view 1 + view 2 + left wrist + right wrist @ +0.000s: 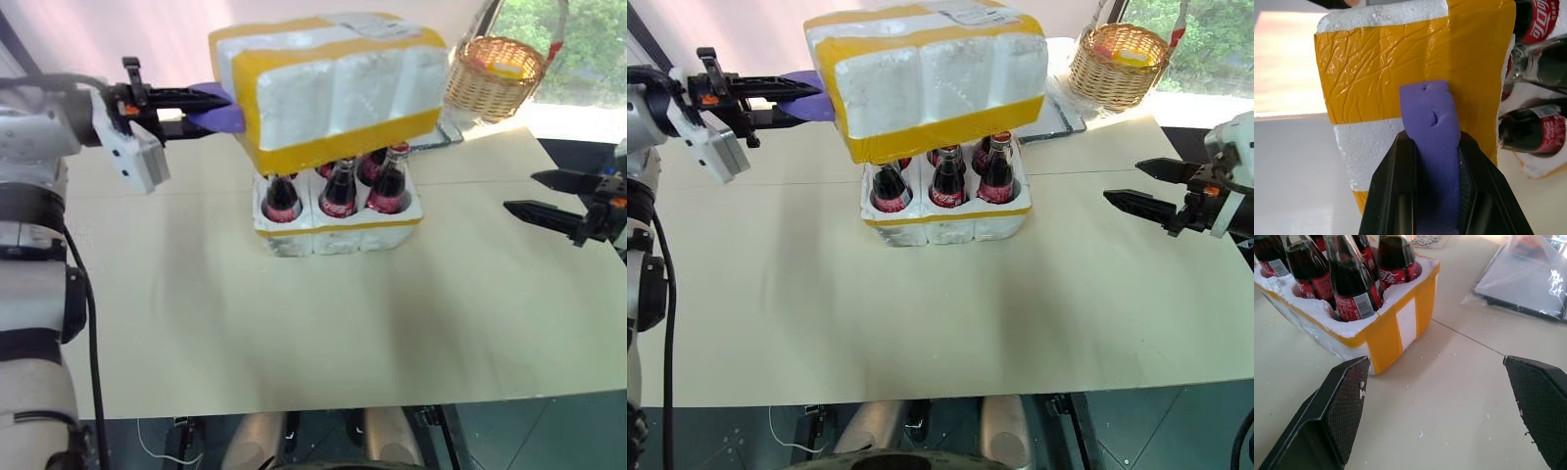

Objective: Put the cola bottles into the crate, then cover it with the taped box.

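You've got a pale cream flat worktop (294, 333) taking up most of the scene, and everything sits toward its far half. Biggest thing on show is the large white foam box with wide yellow tape bands and a printed shipping label on top (333, 88). It's up in the air, tilted, hanging right over the bottles, with its lower edge around the bottle necks (can't tell if it's actually touching the caps).

Under it sits the low white foam tray with a thin yellow tape band around its side (338, 230), resting on the worktop. The small glass bottles of dark cola with red labels (339, 193) stand upright in its wells; you can see three across the front and more behind them, tops hidden by the box.

A round woven wicker basket (493, 73) sits at the far right, well apart from the tray, with a flat dark tray in clear plastic wrap (1528, 284) lying on the worktop near it.

Your left hand (1436, 161) is clamped on a purple foam tab (1432, 127) that's stuck to the box's yellow-taped end, so that's what's carrying the box. Your right hand (537, 194) hovers off to the right of the tray, well apart from it, fingers spread wide and holding nothing.
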`<state>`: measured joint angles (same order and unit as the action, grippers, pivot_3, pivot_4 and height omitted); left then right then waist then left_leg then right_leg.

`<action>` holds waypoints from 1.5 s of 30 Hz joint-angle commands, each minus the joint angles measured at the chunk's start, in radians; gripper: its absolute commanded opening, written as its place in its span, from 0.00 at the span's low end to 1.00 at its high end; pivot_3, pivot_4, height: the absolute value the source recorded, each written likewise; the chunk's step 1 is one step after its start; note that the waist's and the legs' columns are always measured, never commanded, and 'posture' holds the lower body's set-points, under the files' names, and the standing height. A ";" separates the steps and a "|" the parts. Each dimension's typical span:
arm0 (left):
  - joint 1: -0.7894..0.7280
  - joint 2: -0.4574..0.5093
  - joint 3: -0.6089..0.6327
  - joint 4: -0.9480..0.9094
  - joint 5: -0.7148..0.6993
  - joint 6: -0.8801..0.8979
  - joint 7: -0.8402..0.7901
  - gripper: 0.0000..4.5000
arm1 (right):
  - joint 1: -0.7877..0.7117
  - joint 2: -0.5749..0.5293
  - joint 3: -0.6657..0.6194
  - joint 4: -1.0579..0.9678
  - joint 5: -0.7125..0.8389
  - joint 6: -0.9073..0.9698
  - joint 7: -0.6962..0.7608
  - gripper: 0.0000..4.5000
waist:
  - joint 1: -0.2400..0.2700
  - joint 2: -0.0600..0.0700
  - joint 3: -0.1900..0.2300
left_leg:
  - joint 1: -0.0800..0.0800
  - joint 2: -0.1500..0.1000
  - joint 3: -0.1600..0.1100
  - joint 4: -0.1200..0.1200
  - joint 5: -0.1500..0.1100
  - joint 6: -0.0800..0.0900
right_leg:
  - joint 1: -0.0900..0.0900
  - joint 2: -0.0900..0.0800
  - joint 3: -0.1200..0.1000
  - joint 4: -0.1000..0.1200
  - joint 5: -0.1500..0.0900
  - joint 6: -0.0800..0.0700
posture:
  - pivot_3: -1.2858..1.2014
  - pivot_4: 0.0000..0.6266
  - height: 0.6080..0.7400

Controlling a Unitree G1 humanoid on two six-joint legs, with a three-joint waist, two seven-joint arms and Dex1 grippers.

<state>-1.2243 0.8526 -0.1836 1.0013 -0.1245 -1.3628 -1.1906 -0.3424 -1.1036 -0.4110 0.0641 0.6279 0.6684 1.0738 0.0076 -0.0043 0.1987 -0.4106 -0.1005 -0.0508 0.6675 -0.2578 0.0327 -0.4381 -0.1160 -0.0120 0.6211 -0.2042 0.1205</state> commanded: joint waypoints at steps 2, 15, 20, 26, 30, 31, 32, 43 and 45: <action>-0.005 0.025 -0.012 -0.029 0.002 -0.024 0.000 0.09 | -0.004 0.001 -0.050 -0.025 0.007 -0.023 -0.005 1.00 | 0.001 0.000 0.000 | 0.000 0.000 0.000 0.000 0.000 0.000 | 0.000 0.000 0.000 0.000 0.000 0.000 | 0.52 0.24 1.00; -0.042 -0.042 0.030 -0.201 -0.105 0.098 0.069 0.09 | -0.013 0.013 -0.032 -0.017 0.001 -0.037 -0.008 1.00 | 0.004 0.000 0.000 | 0.000 0.000 0.000 0.000 0.000 0.000 | 0.000 0.000 0.000 0.000 0.000 0.000 | 0.52 0.24 1.00; -0.058 -0.050 0.047 -0.231 -0.103 0.138 0.079 0.09 | -0.020 0.013 -0.030 -0.010 -0.003 -0.039 -0.007 1.00 | 0.005 0.000 0.000 | 0.000 0.000 0.000 0.000 0.000 0.000 | 0.000 0.000 0.000 0.000 0.000 0.000 | 0.52 0.24 1.00; -0.105 -0.036 0.076 -0.112 0.056 0.123 0.174 0.09 | -0.027 0.017 -0.024 -0.015 -0.003 -0.040 -0.007 1.00 | 0.004 0.000 0.000 | 0.000 0.000 0.000 0.000 0.000 0.000 | 0.000 0.000 0.000 -0.001 0.000 0.000 | 0.52 0.24 1.00; -0.124 -0.041 0.095 -0.086 0.077 0.163 0.227 0.09 | -0.038 0.014 -0.019 -0.015 -0.006 -0.037 -0.005 1.00 | 0.003 0.000 0.000 | 0.000 0.000 0.000 0.000 0.000 0.000 | 0.000 0.000 0.000 0.000 0.000 0.000 | 0.52 0.24 1.00; -0.124 -0.043 0.095 -0.090 0.066 0.171 0.227 0.09 | -0.040 0.014 -0.019 -0.015 -0.007 -0.035 -0.004 1.00 | 0.003 0.000 0.000 | 0.000 0.000 0.000 0.000 0.000 0.000 | 0.000 0.000 0.000 0.000 0.000 0.000 | 0.52 0.24 1.00; -0.120 -0.046 0.095 -0.104 0.047 0.177 0.220 0.09 | -0.041 0.013 -0.020 -0.013 -0.008 -0.035 -0.002 1.00 | 0.003 0.000 0.000 | 0.000 0.000 0.000 0.000 0.000 0.000 | 0.000 0.000 0.000 0.000 0.000 0.000 | 0.52 0.24 1.00; 0.056 -0.004 0.047 -0.372 -0.172 0.153 0.038 0.09 | -0.048 0.017 -0.007 -0.011 -0.015 -0.036 0.001 1.00 | 0.002 0.000 0.000 | 0.000 0.000 0.000 0.000 0.000 0.000 | 0.000 0.000 0.000 0.000 0.000 0.000 | 0.52 0.24 1.00; 0.061 0.000 0.043 -0.352 -0.162 0.127 0.019 0.09 | -0.049 0.017 -0.007 -0.011 -0.014 -0.034 0.001 1.00 | 0.003 0.000 0.000 | 0.000 0.000 0.000 0.000 0.000 0.000 | 0.000 0.000 0.000 0.000 0.000 0.000 | 0.52 0.24 1.00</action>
<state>-1.1495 0.8272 -0.1515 0.6522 -0.2698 -1.2114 -1.1594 -0.3700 -1.0811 -0.4004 0.0651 0.6091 0.6466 1.0710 0.0103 -0.0046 0.1988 -0.4105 -0.1005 -0.0508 0.6676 -0.2578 0.0327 -0.4382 -0.1162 -0.0116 0.6209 -0.2041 0.1208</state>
